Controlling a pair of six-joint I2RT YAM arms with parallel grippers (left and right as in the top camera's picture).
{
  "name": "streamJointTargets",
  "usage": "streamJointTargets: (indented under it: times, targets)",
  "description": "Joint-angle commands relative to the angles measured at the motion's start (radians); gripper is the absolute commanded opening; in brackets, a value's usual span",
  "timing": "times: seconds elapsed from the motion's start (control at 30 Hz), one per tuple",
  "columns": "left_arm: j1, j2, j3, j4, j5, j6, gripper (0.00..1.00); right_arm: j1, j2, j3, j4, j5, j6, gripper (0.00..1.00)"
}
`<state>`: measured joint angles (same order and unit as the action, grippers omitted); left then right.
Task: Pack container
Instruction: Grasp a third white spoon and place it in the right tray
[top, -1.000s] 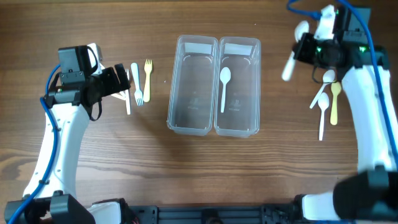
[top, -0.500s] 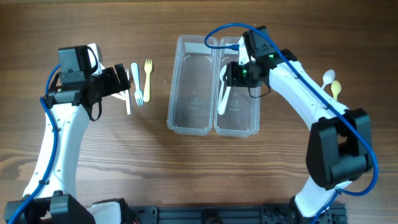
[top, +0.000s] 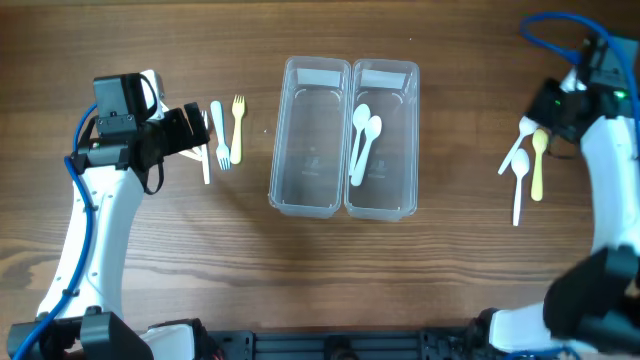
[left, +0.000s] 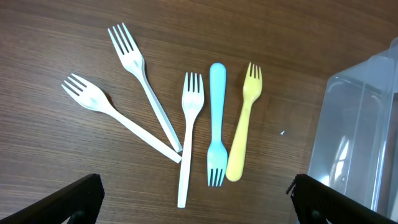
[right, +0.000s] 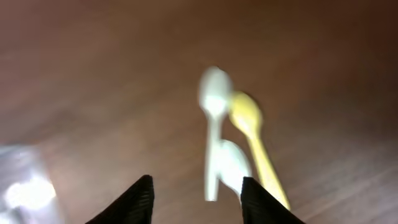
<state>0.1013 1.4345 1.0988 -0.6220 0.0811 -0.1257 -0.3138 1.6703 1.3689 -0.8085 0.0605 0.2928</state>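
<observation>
My left pincer (left: 195, 191): open wide and gripping nothing; it hangs over the forks, toward the left edge of the counter
My right pincer (right: 197, 200): open too, with nothing between the fingers; it is above the loose spoons near the right edge, and my wrist picture there is blurred
Tubs: the left tub (top: 277, 150) and the right tub (top: 411, 150) are clear and stand side by side with their long walls touching, in the middle of the counter, closer to the far edge
Packed spoons (top: 364, 135): two white ones lie in the right tub, bowls toward the far edge, handles close together
Loose spoons: a yellow spoon (right: 250, 121) lies just beside a white spoon (right: 215, 99), with a second white spoon (right: 227, 163) against them; whether they touch I cannot tell
Forks: a blue fork (left: 216, 124) and a yellow fork (left: 244, 124) lie side by side, and three white forks (left: 188, 137) spread like a fan
In the way: the handle ends of two white forks meet, so these overlap
</observation>
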Motion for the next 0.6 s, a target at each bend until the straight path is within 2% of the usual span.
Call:
streamJointTargets:
  times: [0.0,0.17,0.43,0.5,0.57]
  targets:
    - [0.004,0.002,0.017,0.004,0.020,-0.014,1.00,-0.067,0.144,-0.036,0.006,-0.066,0.132,0.41]
    - [0.004,0.002,0.017,0.003,0.020,-0.014,1.00,-0.073,0.283,-0.036,0.135,-0.122,0.135,0.41]
    - [0.003,0.002,0.017,0.003,0.042,-0.018,1.00,-0.071,0.343,-0.036,0.268,-0.171,0.122,0.41]
    - [0.003,0.002,0.017,0.003,0.042,-0.018,1.00,-0.070,0.345,-0.036,0.278,-0.174,0.117,0.36]
    - [0.003,0.002,0.017,0.003,0.042,-0.018,1.00,-0.069,0.349,-0.036,0.266,-0.174,0.109,0.36]
